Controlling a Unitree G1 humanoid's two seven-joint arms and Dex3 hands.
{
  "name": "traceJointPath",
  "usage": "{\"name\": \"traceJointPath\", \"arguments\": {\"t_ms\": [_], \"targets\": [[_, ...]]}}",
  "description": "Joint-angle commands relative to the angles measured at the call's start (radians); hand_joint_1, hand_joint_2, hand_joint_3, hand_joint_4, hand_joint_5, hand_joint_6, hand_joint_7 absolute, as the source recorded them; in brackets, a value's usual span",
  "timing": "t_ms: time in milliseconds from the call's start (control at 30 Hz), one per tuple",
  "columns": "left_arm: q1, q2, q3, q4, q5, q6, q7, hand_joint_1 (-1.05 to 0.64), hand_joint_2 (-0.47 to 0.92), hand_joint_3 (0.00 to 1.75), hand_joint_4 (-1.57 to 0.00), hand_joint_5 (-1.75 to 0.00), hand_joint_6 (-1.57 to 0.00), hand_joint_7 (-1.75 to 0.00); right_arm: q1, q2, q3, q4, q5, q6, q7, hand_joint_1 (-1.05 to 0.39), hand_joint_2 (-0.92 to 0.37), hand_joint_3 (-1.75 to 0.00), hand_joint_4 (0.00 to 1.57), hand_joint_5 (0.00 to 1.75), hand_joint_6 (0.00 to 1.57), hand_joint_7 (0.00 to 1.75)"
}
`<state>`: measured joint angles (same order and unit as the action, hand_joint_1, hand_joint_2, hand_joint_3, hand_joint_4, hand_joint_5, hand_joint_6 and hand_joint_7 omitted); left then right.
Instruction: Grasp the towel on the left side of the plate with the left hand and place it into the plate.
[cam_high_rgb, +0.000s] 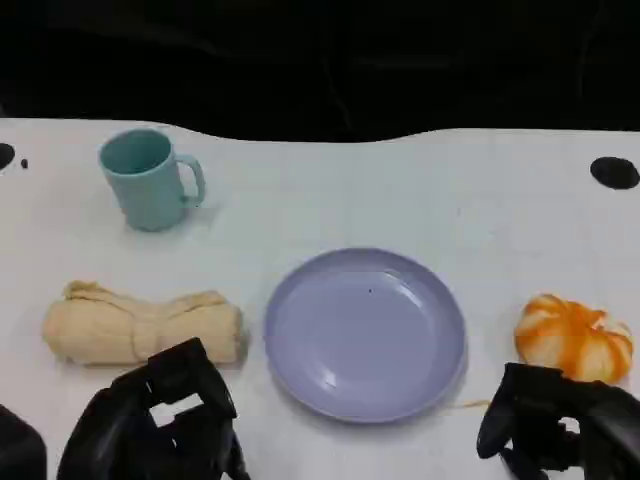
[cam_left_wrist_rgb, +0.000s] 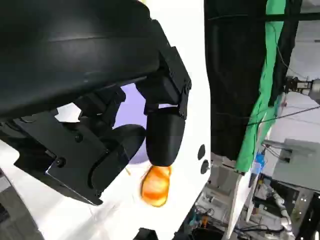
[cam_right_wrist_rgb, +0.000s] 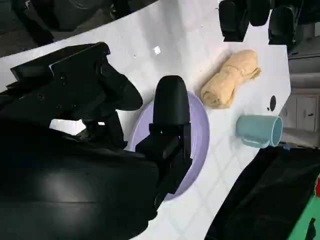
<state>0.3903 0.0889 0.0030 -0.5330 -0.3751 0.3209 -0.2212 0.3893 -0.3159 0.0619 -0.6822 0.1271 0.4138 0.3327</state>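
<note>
Head view: the rolled beige towel (cam_high_rgb: 143, 326) lies at nine o'clock of the lilac plate (cam_high_rgb: 366, 333), just beside its rim and not touching it. The left hand (cam_high_rgb: 160, 420) sits at six o'clock of the towel, fingers closed and holding nothing; its upper knuckle overlaps the towel's near edge, though I cannot tell whether it touches. The right hand (cam_high_rgb: 560, 420) rests at the plate's four o'clock, near an orange-and-white cloth bundle (cam_high_rgb: 575, 338); its fingers look curled and hold nothing. A teal mug (cam_high_rgb: 150, 180) stands at twelve o'clock of the towel, well apart.

Left wrist view: the left hand's fingers (cam_left_wrist_rgb: 162, 137) are closed with nothing between them. Beyond them show a slice of the plate (cam_left_wrist_rgb: 131, 102) and the orange bundle (cam_left_wrist_rgb: 156, 186); the towel is hidden.

Right wrist view: the towel (cam_right_wrist_rgb: 229, 79) lies beside the plate (cam_right_wrist_rgb: 197, 132) with the mug (cam_right_wrist_rgb: 257, 131) past it, and the left hand's fingertips (cam_right_wrist_rgb: 252, 17) hang near the towel's far end. The right hand (cam_right_wrist_rgb: 125, 125) holds nothing.

The step in hand seems to be the reach. It would go best if the hand moves toward twelve o'clock until it stands over the roll's middle, then opens and closes across its short width, so the roll lifts whole rather than unrolling. Lift it above the rim before carrying it toward three o'clock, and release over the plate's centre.
</note>
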Motion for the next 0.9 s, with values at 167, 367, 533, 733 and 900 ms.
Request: {"name": "traceJointPath", "arguments": {"t_ms": [167,367,533,733,900], "targets": [[-0.001,0.014,0.006,0.005,0.004,-0.014,-0.01,-0.09,0.43,1.37,-0.87,-1.75,-0.8,-1.58,0.0,-0.014,-0.011,0.003,-0.001,-0.006,0.004,-0.02,-0.69,-0.99,0.69,1.75,0.59,1.49],[0.0,0.015,0.008,0.005,0.009,-0.019,-0.012,-0.09,0.43,1.38,-0.87,-1.75,-0.81,-1.58,0.0,-0.011,-0.009,0.0,0.0,-0.005,0.002,-0.02,-0.68,-1.0,0.69,1.75,0.59,1.49],[-0.001,0.018,0.011,0.006,0.008,-0.018,-0.013,-0.1,0.43,1.38,-0.86,-1.75,-0.8,-1.58,-0.001,-0.012,-0.008,-0.003,-0.001,0.004,0.001,-0.03,-0.68,-1.01,0.7,1.75,0.6,1.49],[-0.001,0.016,0.013,0.003,0.008,-0.016,-0.008,-0.1,0.44,1.38,-0.85,-1.75,-0.79,-1.58,0.002,-0.011,-0.007,0.003,-0.005,-0.018,0.003,-0.03,-0.67,-1.02,0.7,1.75,0.6,1.49],[-0.002,0.017,0.02,-0.002,0.013,-0.029,-0.009,-0.09,0.5,1.28,-0.76,-1.74,-0.76,-1.43,0.002,-0.01,0.0,-0.003,-0.01,-0.01,-0.002,-0.05,-0.66,-1.02,0.69,1.75,0.6,1.49]]}}
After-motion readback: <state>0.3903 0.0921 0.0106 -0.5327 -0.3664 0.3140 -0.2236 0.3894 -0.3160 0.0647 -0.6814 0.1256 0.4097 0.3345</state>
